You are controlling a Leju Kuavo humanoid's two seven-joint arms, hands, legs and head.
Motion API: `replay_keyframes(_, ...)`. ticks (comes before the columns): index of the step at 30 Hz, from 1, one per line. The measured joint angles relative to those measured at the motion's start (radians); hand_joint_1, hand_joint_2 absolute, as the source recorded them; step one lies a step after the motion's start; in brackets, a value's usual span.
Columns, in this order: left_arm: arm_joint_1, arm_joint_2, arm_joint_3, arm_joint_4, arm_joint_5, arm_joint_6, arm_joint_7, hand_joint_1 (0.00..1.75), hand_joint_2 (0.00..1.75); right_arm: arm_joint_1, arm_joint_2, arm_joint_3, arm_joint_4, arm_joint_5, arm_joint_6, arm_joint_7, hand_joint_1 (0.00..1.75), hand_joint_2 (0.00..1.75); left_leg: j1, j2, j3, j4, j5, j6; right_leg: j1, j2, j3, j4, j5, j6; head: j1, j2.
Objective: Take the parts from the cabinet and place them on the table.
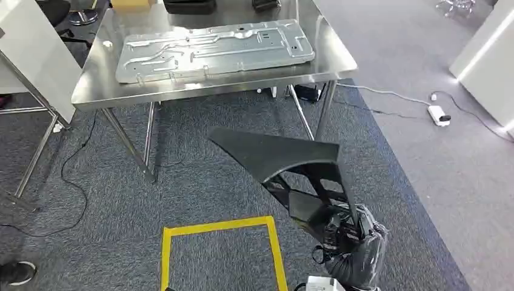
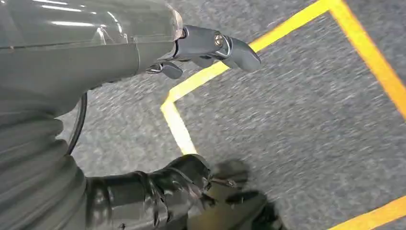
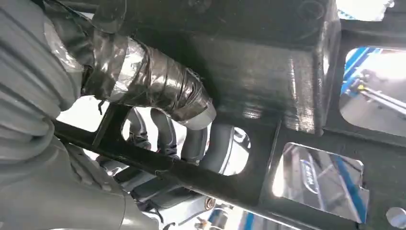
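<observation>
My right hand (image 1: 353, 242) grips a black triangular plastic part (image 1: 279, 154) low on the right and holds it above the carpet, short of the table. In the right wrist view its tape-wrapped thumb presses the near side of that black part (image 3: 273, 72), with the fingers behind it. The steel table (image 1: 91, 91) stands ahead, and a large silver sheet-metal panel (image 1: 212, 48) lies flat on it. My left hand (image 2: 201, 45) hangs over the carpet holding nothing, with its thumb out and apart from the dark fingers (image 2: 191, 184).
A yellow tape square (image 1: 218, 228) marks the carpet in front of me. The table's legs (image 1: 127, 142) stand between it and the tabletop. A white power strip (image 1: 439, 115) with its cable lies on the floor at the right. A person's shoe (image 1: 15, 273) is at lower left.
</observation>
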Motion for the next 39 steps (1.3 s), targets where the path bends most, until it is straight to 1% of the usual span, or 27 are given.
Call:
replay_keyframes(1, -0.003, 0.0, -0.001, 0.0, -0.002, 0.0, 0.0, 0.0, 1.75, -0.004, 0.0, 0.002, -0.002, 0.0, 0.0, 0.0, 1.75, 1.75, -0.004, -0.004, 0.012, -0.01, 0.011, 0.001, -0.001, -0.002, -0.001, -0.001, -0.008, 0.007, -0.007, 0.0)
replay_keyframes(3, -0.001, 0.0, -0.002, 0.0, -0.004, -0.001, 0.002, 0.0, 1.75, -0.009, 0.0, 0.003, -0.005, 0.004, -0.001, -0.001, 1.75, 1.75, 0.0, -0.004, 0.023, -0.028, 0.015, 0.008, 0.0, -0.002, 0.015, 0.004, 0.002, 0.015, -0.005, 0.0)
replay_keyframes(4, -0.004, -0.001, -0.003, 0.0, -0.006, -0.001, 0.002, 0.0, 1.75, -0.016, -0.001, 0.003, -0.007, 0.006, -0.001, -0.002, 1.75, 1.75, 0.012, -0.003, 0.045, -0.039, 0.017, 0.009, 0.002, -0.004, 0.007, 0.016, -0.002, 0.018, -0.007, 0.0)
replay_keyframes(5, -0.004, 0.0, -0.004, 0.0, -0.008, -0.001, 0.003, 0.0, 1.75, -0.021, -0.001, 0.005, -0.007, 0.01, 0.0, -0.003, 1.75, 1.75, 0.01, -0.003, 0.056, -0.047, 0.015, 0.011, 0.0, -0.008, -0.005, 0.051, -0.003, 0.024, -0.005, 0.0)
replay_keyframes(6, -0.008, 0.0, -0.006, 0.0, -0.008, -0.002, 0.003, 0.0, 1.75, -0.029, -0.001, 0.007, -0.009, 0.011, 0.0, -0.003, 1.75, 1.75, 0.012, -0.002, 0.064, -0.05, 0.012, 0.015, -0.004, -0.009, -0.039, 0.107, -0.02, 0.032, -0.003, 0.0)
replay_keyframes(8, -0.012, -0.001, -0.012, 0.0, -0.011, -0.004, 0.003, 0.0, 1.75, -0.039, -0.003, 0.011, -0.008, 0.012, 0.0, -0.003, 1.75, 1.75, 0.013, -0.003, 0.075, -0.05, -0.002, 0.015, -0.016, -0.01, -0.129, 0.236, -0.081, 0.046, -0.003, 0.0)
replay_keyframes(9, -0.013, -0.001, -0.016, 0.0, -0.011, -0.004, 0.005, 0.0, 1.75, -0.042, -0.004, 0.013, -0.008, 0.013, 0.0, -0.003, 1.75, 1.75, 0.015, -0.003, 0.084, -0.05, -0.011, 0.013, -0.022, -0.011, -0.17, 0.279, -0.103, 0.054, -0.002, 0.0)
replay_keyframes(10, -0.012, -0.001, -0.019, 0.0, -0.014, -0.004, 0.005, 0.0, 1.75, -0.044, -0.006, 0.016, -0.008, 0.013, 0.0, -0.002, 1.75, 1.75, 0.017, -0.004, 0.096, -0.05, -0.02, 0.01, -0.027, -0.013, -0.189, 0.281, -0.101, 0.058, -0.003, 0.0)
replay_keyframes(11, -0.01, -0.001, -0.02, 0.0, -0.015, -0.004, 0.006, 0.0, 1.75, -0.049, -0.008, 0.019, -0.008, 0.015, 0.0, -0.001, 1.75, 1.75, 0.02, -0.004, 0.112, -0.049, -0.032, 0.005, -0.032, -0.014, -0.189, 0.243, -0.075, 0.064, -0.003, 0.0)
replay_keyframes(12, -0.009, -0.002, -0.022, 0.0, -0.018, -0.005, 0.007, 0.0, 1.75, -0.055, -0.008, 0.022, -0.008, 0.015, 0.0, 0.0, 1.75, 1.75, 0.023, -0.004, 0.128, -0.049, -0.044, -0.001, -0.036, -0.015, -0.175, 0.179, -0.025, 0.068, -0.002, 0.0)
replay_keyframes(14, -0.01, -0.002, -0.024, 0.0, -0.021, -0.005, 0.008, 0.0, 1.75, -0.067, -0.01, 0.028, -0.008, 0.015, 0.0, 0.003, 1.75, 1.75, 0.027, -0.004, 0.148, -0.051, -0.069, -0.014, -0.041, -0.02, -0.144, 0.026, 0.118, 0.069, -0.001, 0.0)
replay_keyframes(15, -0.012, -0.002, -0.024, 0.0, -0.023, -0.006, 0.01, 0.0, 1.75, -0.074, -0.013, 0.028, -0.005, 0.015, 0.0, 0.003, 1.75, 1.75, 0.027, -0.005, 0.166, -0.047, -0.076, -0.022, -0.031, -0.025, -0.151, 0.031, 0.088, 0.063, -0.004, 0.0)
replay_keyframes(17, -0.017, -0.002, -0.025, 0.0, -0.024, -0.007, 0.014, 0.0, 1.75, -0.087, -0.015, 0.035, -0.003, 0.016, 0.0, 0.007, 1.75, 1.75, 0.025, -0.003, 0.168, -0.055, -0.087, -0.039, -0.027, -0.022, -0.141, 0.031, 0.097, 0.037, -0.002, 0.0)
replay_keyframes(19, -0.02, -0.002, -0.026, 0.0, -0.032, -0.011, 0.017, 0.0, 1.75, -0.107, -0.015, 0.044, -0.003, 0.021, 0.0, 0.01, 1.75, 1.75, 0.026, -0.002, 0.177, -0.044, -0.08, -0.048, -0.029, -0.016, -0.13, 0.028, 0.091, 0.022, -0.003, 0.0)
replay_keyframes(20, -0.022, -0.002, -0.027, 0.0, -0.033, -0.014, 0.017, 0.0, 1.75, -0.117, -0.015, 0.049, -0.003, 0.024, 0.0, 0.013, 1.75, 1.75, 0.028, -0.001, 0.16, -0.008, -0.08, -0.05, -0.031, -0.018, -0.117, 0.018, 0.086, 0.015, -0.004, 0.0)
replay_keyframes(21, -0.026, -0.002, -0.029, 0.0, -0.035, -0.016, 0.017, 0.0, 1.75, -0.131, -0.015, 0.056, -0.002, 0.027, 0.0, 0.016, 1.75, 1.75, 0.027, -0.001, 0.124, 0.058, -0.086, -0.051, -0.03, -0.019, -0.107, 0.013, 0.081, 0.007, -0.005, 0.0)
replay_keyframes(24, -0.029, -0.002, -0.035, 0.0, -0.041, -0.018, 0.021, 0.0, 1.75, -0.16, -0.015, 0.073, 0.005, 0.034, 0.0, 0.02, 1.75, 1.75, 0.026, -0.001, -0.015, 0.245, -0.179, -0.056, -0.024, -0.019, -0.09, 0.012, 0.062, -0.004, -0.006, 0.0)
replay_keyframes(25, -0.028, -0.002, -0.04, 0.0, -0.042, -0.019, 0.023, 0.0, 1.75, -0.165, -0.016, 0.078, 0.006, 0.038, 0.0, 0.024, 1.75, 1.75, 0.026, -0.001, -0.043, 0.264, -0.19, -0.054, -0.02, -0.017, -0.08, 0.012, 0.054, -0.006, -0.006, 0.0)
replay_keyframes(26, -0.027, -0.002, -0.042, 0.0, -0.042, -0.019, 0.024, 0.0, 1.75, -0.171, -0.016, 0.082, 0.006, 0.04, 0.0, 0.026, 1.75, 1.75, 0.025, -0.001, -0.05, 0.242, -0.17, -0.049, -0.016, -0.014, -0.068, 0.012, 0.046, -0.006, -0.006, 0.0)
replay_keyframes(27, -0.027, -0.002, -0.044, 0.0, -0.042, -0.019, 0.024, 0.0, 1.75, -0.178, -0.016, 0.088, 0.006, 0.04, 0.0, 0.027, 1.75, 1.75, 0.023, -0.001, -0.041, 0.184, -0.125, -0.042, -0.012, -0.013, -0.053, 0.012, 0.036, -0.006, -0.006, 0.0)
replay_keyframes(29, -0.028, -0.002, -0.046, 0.0, -0.043, -0.019, 0.025, 0.0, 1.75, -0.19, -0.016, 0.097, 0.006, 0.042, 0.0, 0.028, 1.75, 1.75, 0.012, -0.001, -0.003, 0.032, 0.005, -0.016, -0.006, -0.013, -0.025, 0.011, 0.016, -0.006, -0.006, 0.0)
replay_keyframes(30, -0.024, 0.003, -0.047, 0.0, -0.044, -0.019, 0.026, 0.0, 1.75, -0.198, -0.016, 0.102, 0.008, 0.044, 0.0, 0.028, 1.75, 1.75, 0.003, -0.002, -0.003, 0.008, 0.029, -0.004, -0.004, -0.014, -0.019, 0.013, 0.009, -0.002, -0.001, 0.0)
replay_keyframes(31, -0.029, 0.003, -0.048, 0.0, -0.046, -0.019, 0.027, 0.0, 1.75, -0.206, -0.018, 0.108, 0.009, 0.047, 0.0, 0.029, 1.75, 1.75, -0.001, -0.002, -0.001, -0.012, 0.004, -0.004, -0.007, -0.01, -0.019, 0.009, 0.004, 0.006, -0.003, 0.0)
replay_keyframes(33, -0.03, 0.003, -0.049, 0.0, -0.052, -0.023, 0.031, 0.0, 1.75, -0.223, -0.018, 0.12, 0.01, 0.054, 0.002, 0.037, 1.75, 1.75, -0.004, -0.003, 0.01, -0.027, 0.024, 0.005, -0.008, -0.011, -0.01, 0.016, 0.013, 0.018, -0.003, 0.0)
replay_keyframes(35, -0.032, 0.002, -0.051, 0.0, -0.06, -0.028, 0.036, 0.0, 1.75, -0.251, -0.018, 0.133, 0.012, 0.062, 0.011, 0.052, 1.75, 1.75, 0.008, -0.002, 0.044, -0.046, 0.027, 0.009, -0.01, -0.013, -0.01, 0.026, 0.004, 0.022, -0.005, 0.0)
replay_keyframes(36, -0.037, 0.002, -0.054, 0.0, -0.063, -0.031, 0.038, 0.0, 1.75, -0.273, -0.018, 0.142, 0.015, 0.071, 0.018, 0.061, 1.75, 1.75, 0.009, -0.002, 0.054, -0.051, 0.025, 0.013, -0.009, -0.014, -0.029, 0.067, -0.007, 0.028, 0.0, 0.0)
replay_keyframes(39, -0.049, 0.001, -0.069, 0.0, -0.074, -0.039, 0.045, 0.0, 1.75, -0.325, -0.018, 0.169, 0.036, 0.095, 0.033, 0.089, 1.75, 1.75, 0.009, -0.003, 0.067, -0.052, 0.011, 0.015, -0.019, -0.015, -0.158, 0.263, -0.087, 0.048, -0.001, 0.0)
